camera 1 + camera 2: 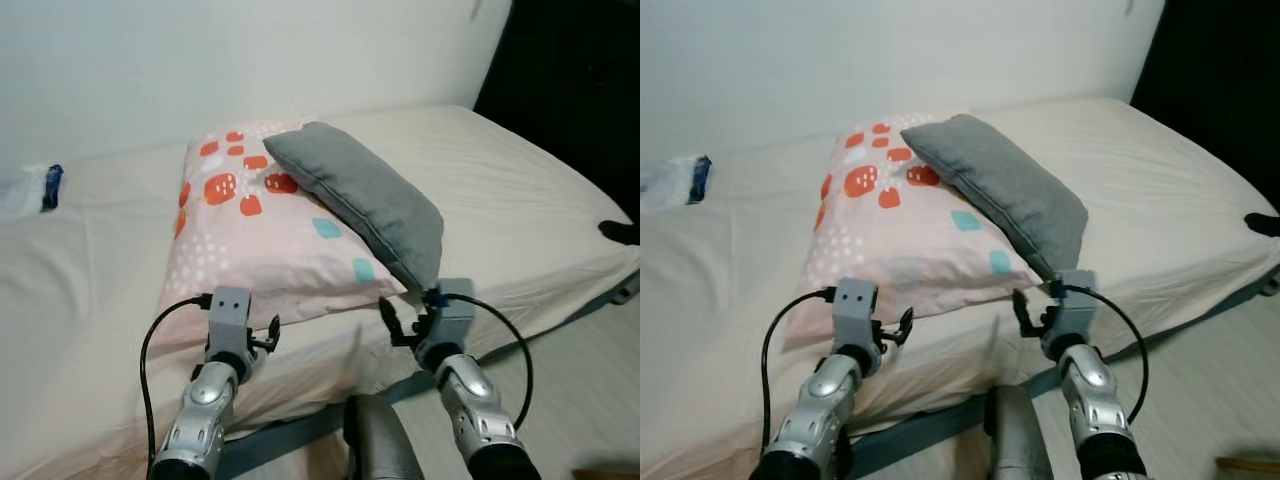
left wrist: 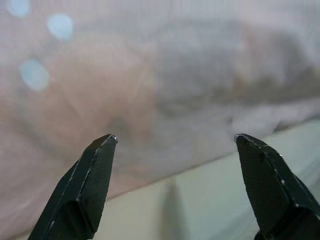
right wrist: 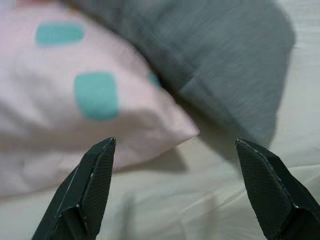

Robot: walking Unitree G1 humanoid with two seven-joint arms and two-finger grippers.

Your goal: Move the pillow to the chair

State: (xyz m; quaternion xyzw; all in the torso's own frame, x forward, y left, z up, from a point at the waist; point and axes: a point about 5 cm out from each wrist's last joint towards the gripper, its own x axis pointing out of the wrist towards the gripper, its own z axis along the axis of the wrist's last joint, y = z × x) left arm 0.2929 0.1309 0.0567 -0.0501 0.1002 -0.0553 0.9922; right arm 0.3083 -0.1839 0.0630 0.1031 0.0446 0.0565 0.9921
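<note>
Nearest the viewer, two silver arms reach forward and slightly upward toward the near edge of the bed [image 1: 520, 200], elbows low and wrists raised. The bed, covered in a cream sheet, spans the scene from left to right. On it lies a pink pillow [image 1: 255, 240] with red and teal patches, its near edge close to the mattress edge. A smaller gray pillow [image 1: 365, 200] rests tilted across the pink pillow's right side, its lower corner pointing at the near right. The left gripper [image 1: 262, 338] hovers just before the pink pillow's near left edge, fingers spread apart, holding nothing. The right gripper [image 1: 398, 325] hovers near the pink pillow's near right corner, below the gray pillow's tip, fingers likewise apart and empty. A small blue-and-white object [image 1: 35, 188] lies far left on the sheet.
</note>
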